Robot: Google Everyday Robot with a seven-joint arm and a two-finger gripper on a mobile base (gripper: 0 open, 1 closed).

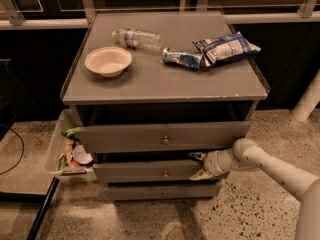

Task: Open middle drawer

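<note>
Far left, 1 side bin [54, 153] w/ litter; on cabinet [165, 86] top: 1 bowl [108, 61], 1 bottle [136, 37], 1 drink can, 1 snack bag [225, 48]; below, 3 grey drawers [125, 137], 1 knob each; middle drawer [140, 172] 2nd down; gripper [198, 165] at its right end, jaws spread wide.

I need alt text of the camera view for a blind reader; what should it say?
The robot's claw is at the right end of the grey middle drawer of a three-drawer cabinet. On the cabinet top lie a white bowl, a plastic bottle, a drink can and a snack bag; a bin of trash sits beside it.
</note>
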